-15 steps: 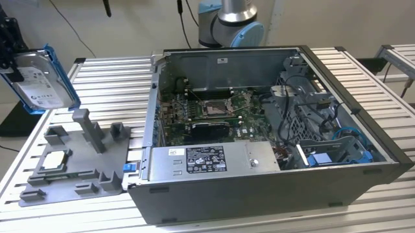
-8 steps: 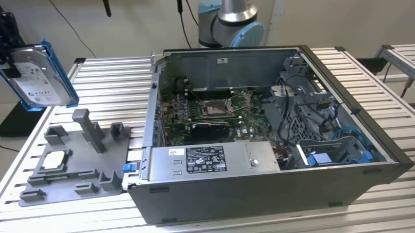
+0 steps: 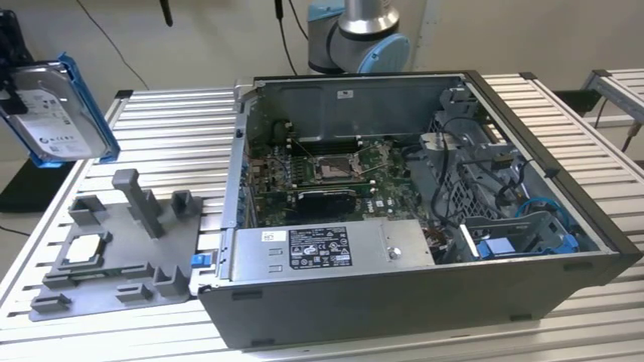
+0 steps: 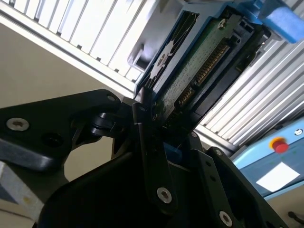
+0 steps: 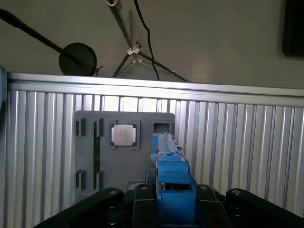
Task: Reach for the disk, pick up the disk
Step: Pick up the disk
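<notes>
Clenched on the disk (image 5: 167, 159), the end effector (image 5: 173, 197) grips the blue frame's edge between its black fingers (image 5: 142, 192). The second wrist view shows the same hold from the other side, with the drive's circuit board and connector row facing the camera.

In the exterior view the disk (image 3: 56, 113) hangs in the air at the exterior view's left, label outward and tilted slightly, clear of everything below it. Beneath and beyond it lies the grey fixture (image 5: 123, 161) on the ribbed tabletop (image 5: 247, 142), with a small square chip (image 5: 124, 134) seated in one pocket. Farther toward the exterior view's right stands the open computer case (image 3: 423, 226).

By these signs the reach is done and the pick-up looks complete or nearly so. Any further move would call for a firm hold on the narrow frame edge and clearance over the fixture's upright posts (image 3: 141, 200).
</notes>
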Robot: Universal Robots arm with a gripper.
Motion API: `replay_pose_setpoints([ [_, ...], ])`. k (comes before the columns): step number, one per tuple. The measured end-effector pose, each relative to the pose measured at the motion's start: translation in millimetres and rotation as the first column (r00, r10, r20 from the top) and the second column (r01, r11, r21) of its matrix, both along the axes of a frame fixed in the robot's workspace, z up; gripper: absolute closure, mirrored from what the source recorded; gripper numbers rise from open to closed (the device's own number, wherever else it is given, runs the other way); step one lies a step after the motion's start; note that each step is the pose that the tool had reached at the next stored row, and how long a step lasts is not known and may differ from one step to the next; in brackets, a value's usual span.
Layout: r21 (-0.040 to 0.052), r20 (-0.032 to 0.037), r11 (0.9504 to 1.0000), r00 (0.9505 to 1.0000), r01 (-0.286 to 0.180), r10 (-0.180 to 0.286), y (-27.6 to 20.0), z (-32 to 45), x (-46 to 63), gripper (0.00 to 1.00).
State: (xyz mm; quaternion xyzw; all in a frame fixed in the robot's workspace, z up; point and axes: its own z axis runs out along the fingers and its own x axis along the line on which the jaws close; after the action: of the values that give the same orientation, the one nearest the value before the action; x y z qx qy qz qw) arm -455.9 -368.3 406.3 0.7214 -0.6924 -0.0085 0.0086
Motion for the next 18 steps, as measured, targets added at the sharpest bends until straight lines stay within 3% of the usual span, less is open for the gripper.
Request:
replay_pose_setpoints([
  [9, 0.0012, 0.0001, 1.0, 1.0, -0.001, 0.001, 0.0, 8.4, -0.1, 1.0],
  [18, 0.0143, 0.0002, 0.9999, 1.0, -0.002, 0.002, 0.0, 13.6, -0.1, 1.0],
])
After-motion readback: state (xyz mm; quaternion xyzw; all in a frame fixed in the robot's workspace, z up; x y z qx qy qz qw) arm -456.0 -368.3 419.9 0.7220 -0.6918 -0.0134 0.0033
